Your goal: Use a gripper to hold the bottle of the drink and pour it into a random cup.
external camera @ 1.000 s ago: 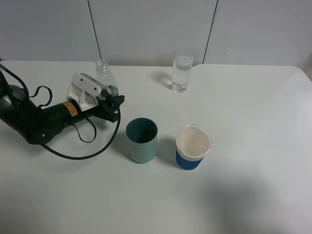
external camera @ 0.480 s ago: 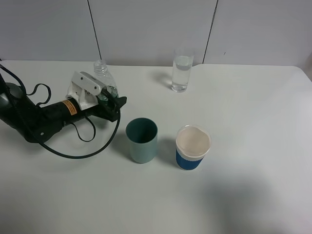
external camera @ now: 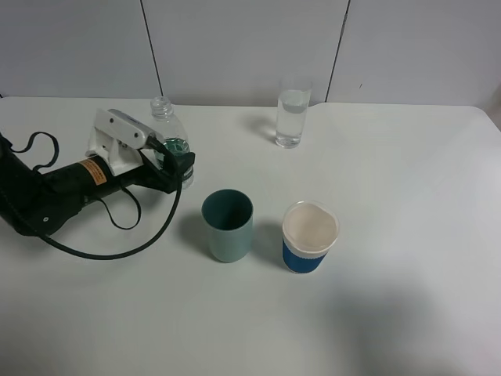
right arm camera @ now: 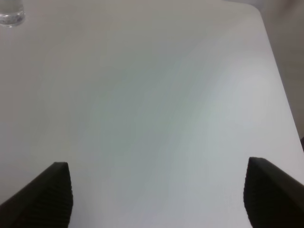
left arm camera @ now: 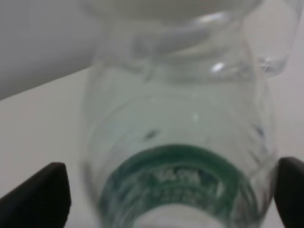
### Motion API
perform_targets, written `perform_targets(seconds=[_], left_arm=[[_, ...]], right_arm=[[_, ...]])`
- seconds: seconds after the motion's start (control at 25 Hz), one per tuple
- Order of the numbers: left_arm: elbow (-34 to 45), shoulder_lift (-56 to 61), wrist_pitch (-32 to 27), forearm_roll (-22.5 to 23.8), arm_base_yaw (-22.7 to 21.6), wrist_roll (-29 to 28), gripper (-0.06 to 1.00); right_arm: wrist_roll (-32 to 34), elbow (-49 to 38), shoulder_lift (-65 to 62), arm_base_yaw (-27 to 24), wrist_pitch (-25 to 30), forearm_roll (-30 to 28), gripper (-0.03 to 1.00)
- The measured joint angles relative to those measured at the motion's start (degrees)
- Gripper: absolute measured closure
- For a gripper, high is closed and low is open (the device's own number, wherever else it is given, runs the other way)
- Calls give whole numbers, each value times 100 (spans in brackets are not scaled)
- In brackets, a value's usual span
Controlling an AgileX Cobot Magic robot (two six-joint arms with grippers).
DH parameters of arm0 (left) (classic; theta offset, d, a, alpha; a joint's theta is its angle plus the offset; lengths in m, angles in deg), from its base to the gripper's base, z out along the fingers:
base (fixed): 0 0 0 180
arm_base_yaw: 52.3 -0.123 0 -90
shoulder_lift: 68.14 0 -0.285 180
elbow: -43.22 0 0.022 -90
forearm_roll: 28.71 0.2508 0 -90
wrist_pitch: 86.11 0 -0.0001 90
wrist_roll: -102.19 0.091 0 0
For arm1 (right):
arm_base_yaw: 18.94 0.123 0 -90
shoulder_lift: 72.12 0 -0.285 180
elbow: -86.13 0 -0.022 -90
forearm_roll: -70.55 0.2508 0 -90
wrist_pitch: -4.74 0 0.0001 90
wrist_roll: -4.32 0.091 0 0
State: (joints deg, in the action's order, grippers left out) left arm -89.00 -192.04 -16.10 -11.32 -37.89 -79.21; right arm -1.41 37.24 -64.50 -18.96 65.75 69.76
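My small clear plastic bottle with the green label [external camera: 169, 131] is standing upright on the white table [external camera: 407, 235], out toward ten o'clock from the table's middle in the high view, close to the far edge, cap off, neck open. In the left wrist view the bottle [left arm camera: 178, 142] fills nearly everything, blurred, with its green band low in the picture. The left gripper [external camera: 174, 163], white blocky head with dark fingers on a thick black arm, reaches in from nine o'clock and sits right at the bottle's lower body. Its two dark fingertips [left arm camera: 40, 192] stand far apart, one on either side of the bottle, with table showing between only the left tip and the plastic, so I read the jaws as spread wide and gripping nothing. From the high view I cannot tell whether a finger brushes the label.

The tall slim clear drinking glass [external camera: 291, 113] stands at about one o'clock from the table's middle, near the far edge, well apart from the bottle, with clear liquid in it. The teal-green opaque cup [external camera: 228, 225] is near the middle, roughly at five o'clock from the bottle, and the white paper cup with the blue band [external camera: 309, 236] stands just beside it at its three o'clock.

The right gripper [right arm camera: 156, 194] hangs over bare table, its dark fingertips [right arm camera: 42, 192] wide apart, nothing between them; the base of the glass [right arm camera: 10, 14] peeks in at one corner.
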Motion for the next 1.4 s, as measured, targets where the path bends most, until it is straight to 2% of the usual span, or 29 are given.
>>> perform_targets(seconds=[0.4, 0.52, 0.68, 0.88, 1.2, 1.4], left_arm=[[1657, 2006, -8, -1630, 0, 85, 9], [1760, 2754, -504, -2028, 0, 186, 9], [1657, 3889, -1895, -2349, 0, 565, 9], [966, 5127, -3981, -2394, 0, 1050, 9], [-523, 6384, -7466, -1795, 0, 1243, 9], [-964, 7052, -8836, -1631, 0, 1236, 9]], right_arm=[[0, 0, 0, 0, 0, 0, 23], [0, 0, 0, 0, 0, 0, 23], [0, 0, 0, 0, 0, 0, 23], [0, 0, 0, 0, 0, 0, 23], [0, 0, 0, 0, 0, 0, 23], [0, 0, 0, 0, 0, 0, 23]])
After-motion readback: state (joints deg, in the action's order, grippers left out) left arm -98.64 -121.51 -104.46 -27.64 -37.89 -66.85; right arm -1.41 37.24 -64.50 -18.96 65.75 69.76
